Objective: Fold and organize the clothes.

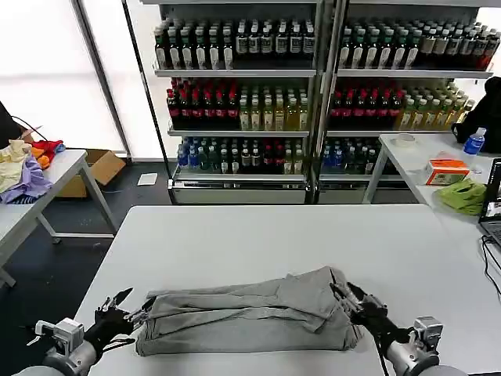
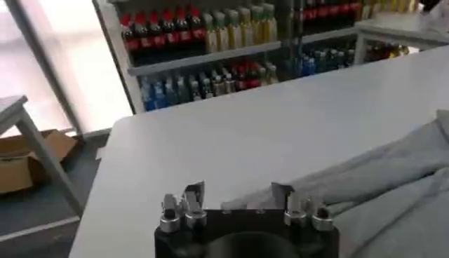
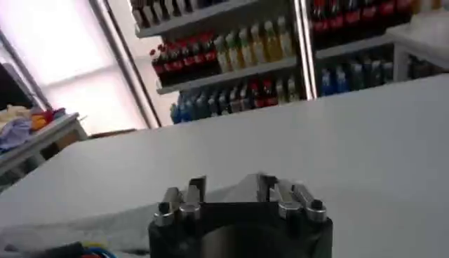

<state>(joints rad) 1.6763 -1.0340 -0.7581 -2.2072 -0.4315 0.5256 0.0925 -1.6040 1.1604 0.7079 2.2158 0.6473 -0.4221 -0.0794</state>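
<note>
The grey shirt (image 1: 250,317) lies on the white desk (image 1: 258,235), close to the desk's near edge and about in the middle of that edge. It is folded into a long bundle that runs from left to right. A looser flap sticks up at its right end.

The left gripper (image 1: 125,307) is at the left end of the shirt, near the near left corner of the desk. Its fingers (image 1: 117,298) are apart. One finger tip is right above the edge of the cloth and does not touch it. In the left wrist view the left gripper (image 2: 237,198) has its two fingers spread wide, and a bit of grey cloth (image 2: 393,189) shows between them and past them. The fingers do not squeeze the cloth.

The right gripper (image 1: 354,301) is at the right end of the shirt, by the flap. Its fingers (image 1: 349,291) are apart too, and they sit just beside the cloth or on its edge. I cannot tell if they touch it. In the right wrist view the right gripper (image 3: 231,188) has its fingers open, with bare desk in front of them and grey cloth (image 3: 84,228) low down beside them.

Behind the desk stand shelves (image 1: 243,72) full of drink bottles. A side table on the left holds a heap of bright clothes (image 1: 27,160).
</note>
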